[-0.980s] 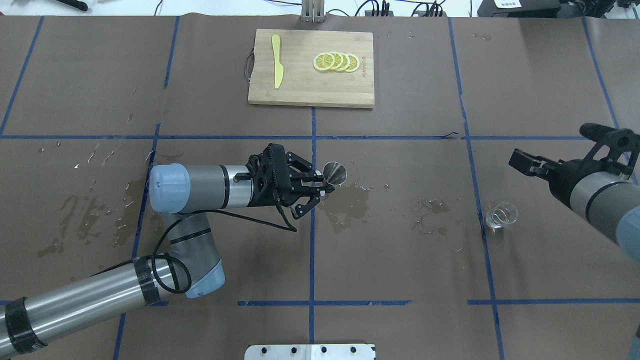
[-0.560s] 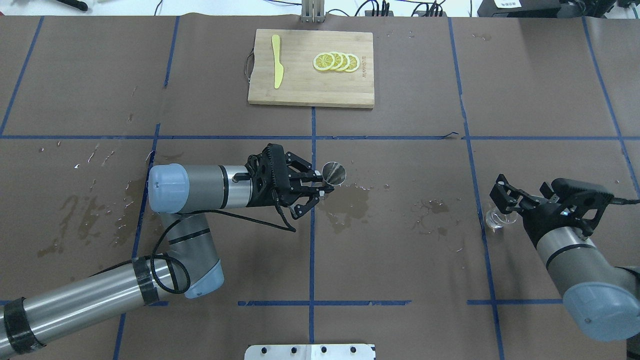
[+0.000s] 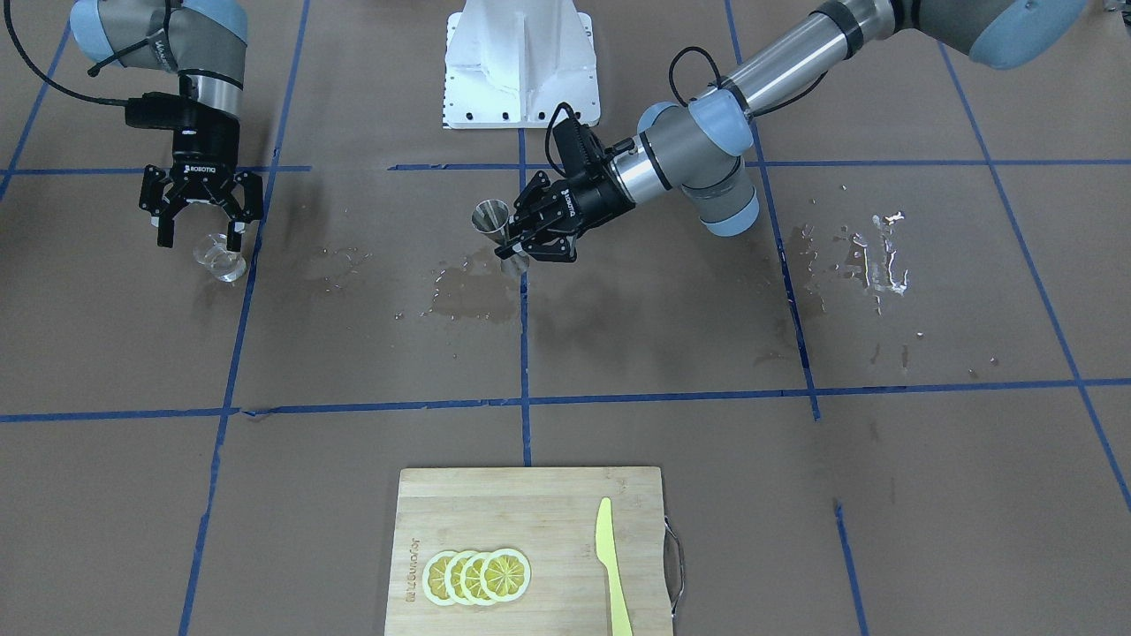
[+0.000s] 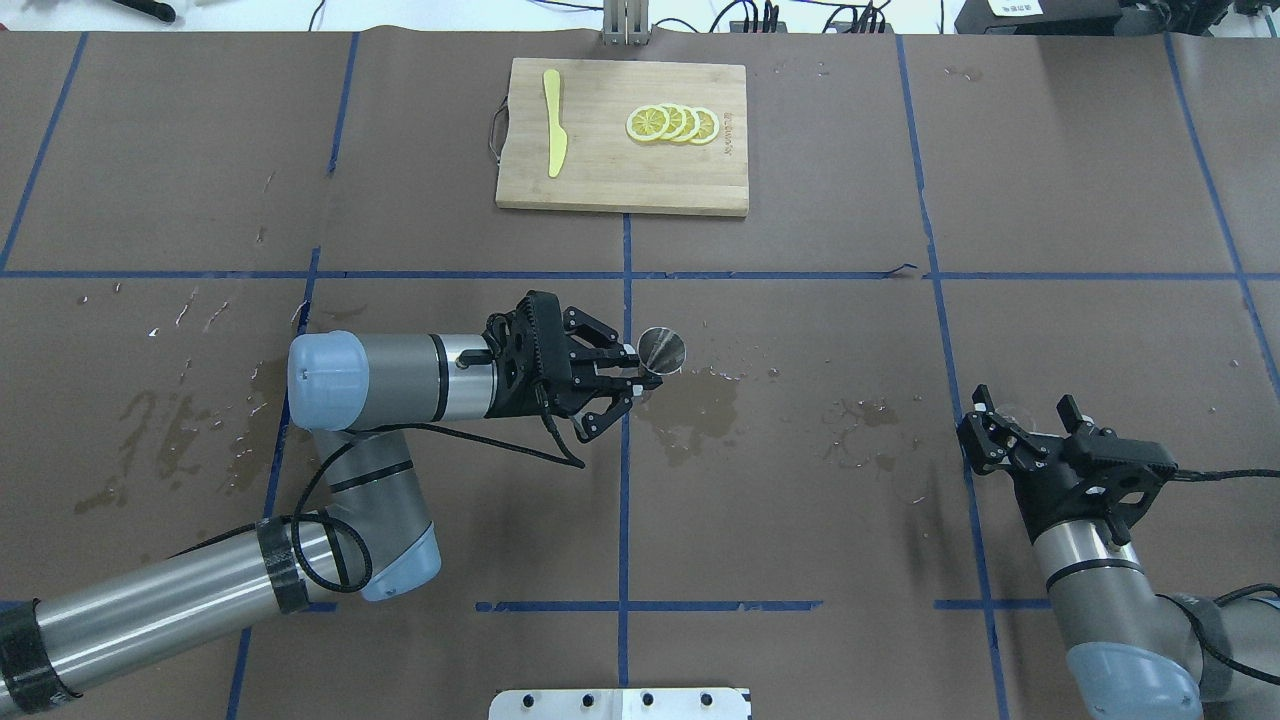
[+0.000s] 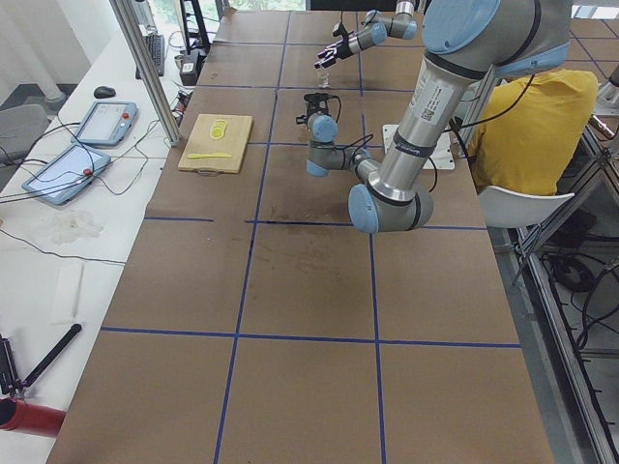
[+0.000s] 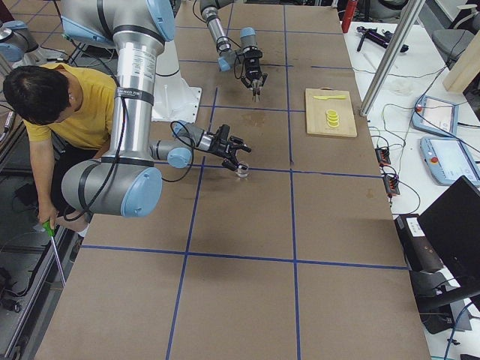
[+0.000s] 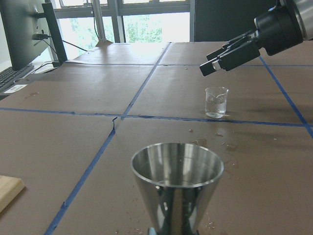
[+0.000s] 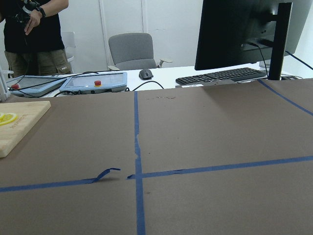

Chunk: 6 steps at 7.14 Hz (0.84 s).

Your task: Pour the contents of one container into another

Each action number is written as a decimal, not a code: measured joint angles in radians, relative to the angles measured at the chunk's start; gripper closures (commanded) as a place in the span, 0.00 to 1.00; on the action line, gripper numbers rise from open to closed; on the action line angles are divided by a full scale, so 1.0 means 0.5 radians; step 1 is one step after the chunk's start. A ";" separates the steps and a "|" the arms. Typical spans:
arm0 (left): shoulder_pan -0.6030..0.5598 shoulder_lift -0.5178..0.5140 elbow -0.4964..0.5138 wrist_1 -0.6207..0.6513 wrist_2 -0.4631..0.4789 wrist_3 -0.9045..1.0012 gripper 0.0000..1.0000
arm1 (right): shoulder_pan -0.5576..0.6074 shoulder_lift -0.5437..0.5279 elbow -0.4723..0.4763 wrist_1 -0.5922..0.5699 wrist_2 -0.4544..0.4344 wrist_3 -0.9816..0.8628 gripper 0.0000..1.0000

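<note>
The brown paper-covered worktop (image 4: pixel 800 520), gridded in blue tape, shows wet patches near its middle. A wooden cutting board (image 4: pixel 620 170) lies at the edge far from the robot. The left end effector (image 4: pixel 640 372) reaches in level, clamped on the waist of the steel jigger (image 7: pixel 177 181). The right end effector (image 3: pixel 199 237) hangs just above the clear measuring cup (image 7: pixel 216 102), fingers apart and not touching it. A yellow knife (image 4: pixel 553 120) and lemon slices (image 4: pixel 672 124) lie on the board. The jigger is held upright above mid-worktop beside a wet patch. The cup sits on a blue tape line, well apart from it.
</note>
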<state>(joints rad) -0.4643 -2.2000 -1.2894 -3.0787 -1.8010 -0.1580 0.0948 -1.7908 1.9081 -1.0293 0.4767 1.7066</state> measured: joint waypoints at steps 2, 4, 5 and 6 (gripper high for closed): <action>0.001 0.004 -0.001 0.000 -0.001 0.000 1.00 | -0.047 0.015 -0.070 0.000 -0.080 0.018 0.00; 0.004 0.025 -0.011 -0.013 0.000 0.000 1.00 | -0.077 0.018 -0.142 0.000 -0.114 0.045 0.00; 0.006 0.034 -0.016 -0.020 0.000 0.000 1.00 | -0.084 0.034 -0.186 0.000 -0.120 0.049 0.00; 0.007 0.038 -0.018 -0.023 0.000 0.000 1.00 | -0.087 0.077 -0.243 0.000 -0.128 0.051 0.00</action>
<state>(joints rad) -0.4608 -2.1808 -1.2985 -3.0901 -1.8009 -0.1580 0.0515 -1.7523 1.7866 -1.0293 0.4125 1.7322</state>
